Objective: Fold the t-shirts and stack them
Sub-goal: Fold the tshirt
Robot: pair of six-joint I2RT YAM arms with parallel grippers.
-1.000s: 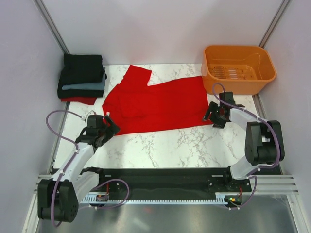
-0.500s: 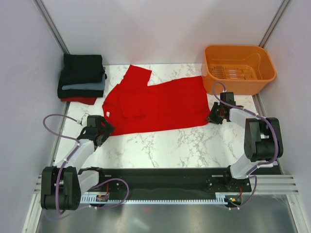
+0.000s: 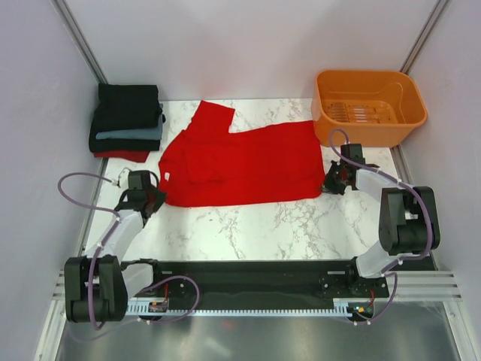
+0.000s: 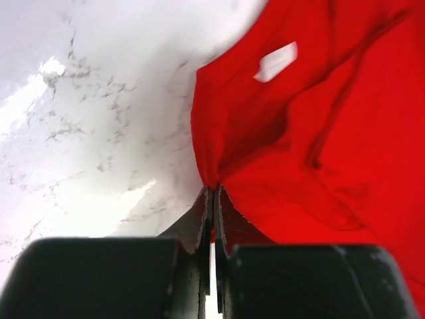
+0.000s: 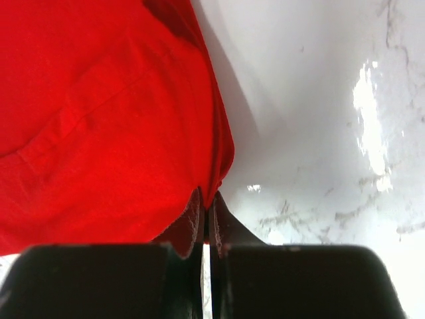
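Observation:
A bright red t-shirt lies spread across the middle of the marble table, one sleeve pointing to the back left. My left gripper is shut on the shirt's near left corner; a thin fold of red cloth is pinched between the jaws. At the near right corner my right gripper is shut on the cloth edge in the same way. A stack of folded t-shirts, black, slate-blue and red, rests at the back left.
An orange plastic basket stands at the back right, just behind the right arm. Pale walls close in both sides of the table. A white label shows inside the shirt's collar.
Both grippers have closed on the shirt's near corners. The left gripper slid left and back to the corner; the near hem now sits a little higher and straighter.

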